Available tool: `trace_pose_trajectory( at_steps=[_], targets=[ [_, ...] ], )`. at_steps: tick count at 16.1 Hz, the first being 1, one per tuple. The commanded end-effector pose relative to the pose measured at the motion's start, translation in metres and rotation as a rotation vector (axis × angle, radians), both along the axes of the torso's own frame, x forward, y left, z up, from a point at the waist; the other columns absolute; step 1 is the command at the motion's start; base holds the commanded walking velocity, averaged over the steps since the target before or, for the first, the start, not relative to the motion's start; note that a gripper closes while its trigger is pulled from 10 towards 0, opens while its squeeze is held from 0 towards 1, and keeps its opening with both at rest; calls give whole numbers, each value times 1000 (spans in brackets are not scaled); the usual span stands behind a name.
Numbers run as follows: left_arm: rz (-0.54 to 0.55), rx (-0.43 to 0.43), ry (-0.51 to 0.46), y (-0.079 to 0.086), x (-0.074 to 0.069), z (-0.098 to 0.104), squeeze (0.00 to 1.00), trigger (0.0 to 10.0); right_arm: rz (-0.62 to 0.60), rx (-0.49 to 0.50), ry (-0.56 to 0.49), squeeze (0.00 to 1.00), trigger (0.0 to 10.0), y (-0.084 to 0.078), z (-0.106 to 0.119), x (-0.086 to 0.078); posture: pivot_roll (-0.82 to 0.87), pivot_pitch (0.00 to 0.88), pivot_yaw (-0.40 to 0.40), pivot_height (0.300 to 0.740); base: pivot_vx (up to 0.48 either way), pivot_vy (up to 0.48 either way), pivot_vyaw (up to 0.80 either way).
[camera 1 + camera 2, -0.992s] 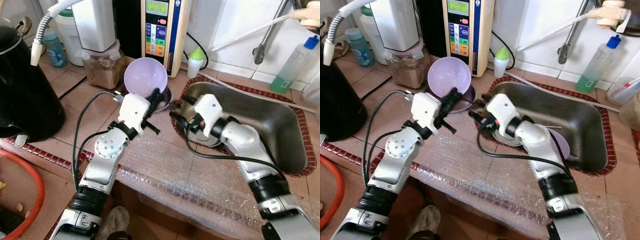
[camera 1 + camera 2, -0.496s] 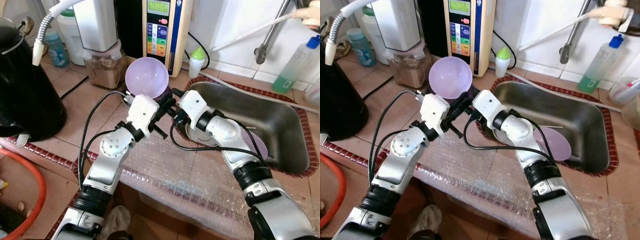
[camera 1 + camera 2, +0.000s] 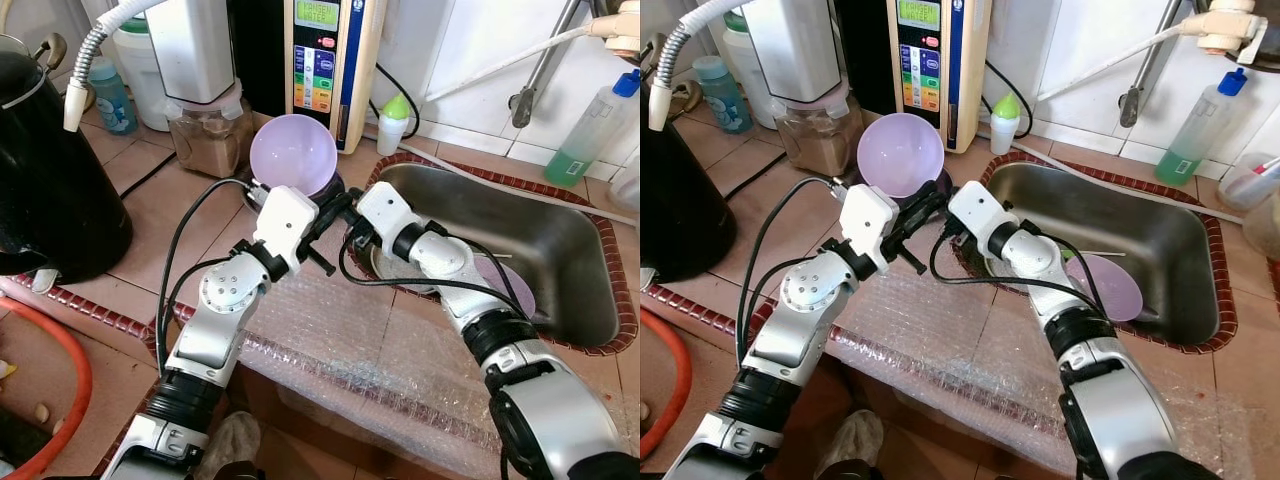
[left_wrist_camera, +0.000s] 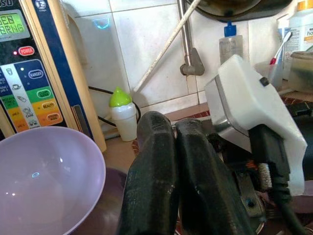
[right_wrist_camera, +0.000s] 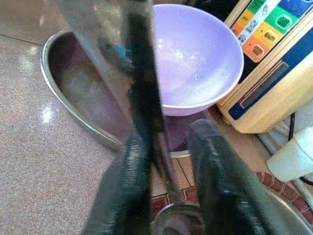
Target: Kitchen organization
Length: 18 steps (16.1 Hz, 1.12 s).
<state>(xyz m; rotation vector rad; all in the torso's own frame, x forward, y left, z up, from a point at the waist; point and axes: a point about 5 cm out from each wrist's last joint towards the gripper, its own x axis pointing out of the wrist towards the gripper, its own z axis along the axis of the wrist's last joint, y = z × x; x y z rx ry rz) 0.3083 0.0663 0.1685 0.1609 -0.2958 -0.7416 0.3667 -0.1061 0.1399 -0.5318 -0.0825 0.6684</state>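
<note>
At centre frame, the left hand [image 3: 322,212], fingers pressed together, props a tilted lilac bowl [image 3: 292,155] over a steel dish [image 5: 83,98] on the table [image 3: 175,205]. The right hand [image 3: 352,218], slightly parted, crowds in; a nudge could tip it.

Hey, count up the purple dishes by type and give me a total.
Bowls: 1, tilted on the counter
Plates: 1, in the sink
Total: 2
</note>
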Motion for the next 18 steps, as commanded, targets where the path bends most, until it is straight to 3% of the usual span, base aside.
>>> trace_pose_trajectory(
  at_steps=[1, 5, 6, 7, 13, 14, 15, 16, 18],
  targets=[
    [-7, 3, -30, -1, 1, 8, 0, 0, -38, 15, -12, 0, 0, -6, 6, 5, 43, 0, 8, 740, 0, 0, 0],
    [-5, 16, -33, -1, 1, 6, 0, 196, -44, 28, -1, 0, 0, -7, 5, 5, 45, 0, 7, 740, 0, 0, 0],
    [-5, 17, -33, -1, 1, 6, 0, 1961, -45, 25, 3, 0, 0, -7, 3, 6, 49, 0, 6, 740, 0, 0, 0],
    [-5, 21, -34, -1, 2, 6, 0, 2784, -50, 23, 3, 0, 0, -6, 4, 7, 53, 0, 8, 740, 0, 0, 0],
    [5, 23, -32, -2, -1, 4, 0, 3059, -112, 21, -17, 0, 0, -17, 7, 11, 65, 0, -5, 740, 0, 0, 0],
    [7, 30, -32, -2, -1, 3, 0, 3569, -122, 16, -19, 0, 0, -18, 7, 12, 59, 0, -13, 740, 0, 0, 0],
    [8, 32, -24, -2, -1, 2, 0, 10000, -134, 12, -22, 0, 0, -20, 7, 12, 54, 0, -16, 740, 0, 0, 0],
    [15, 17, -6, 0, -1, 0, 1000, 10000, -150, 7, -23, 0, 0, -23, 7, 13, 54, 0, -16, 740, 0, 0, 0],
    [1, 40, 1, 1, -2, -4, 1000, 10000, -187, -3, -21, 0, 0, -29, 5, 14, 51, 0, -8, 740, 0, 0, 0]
  ],
)
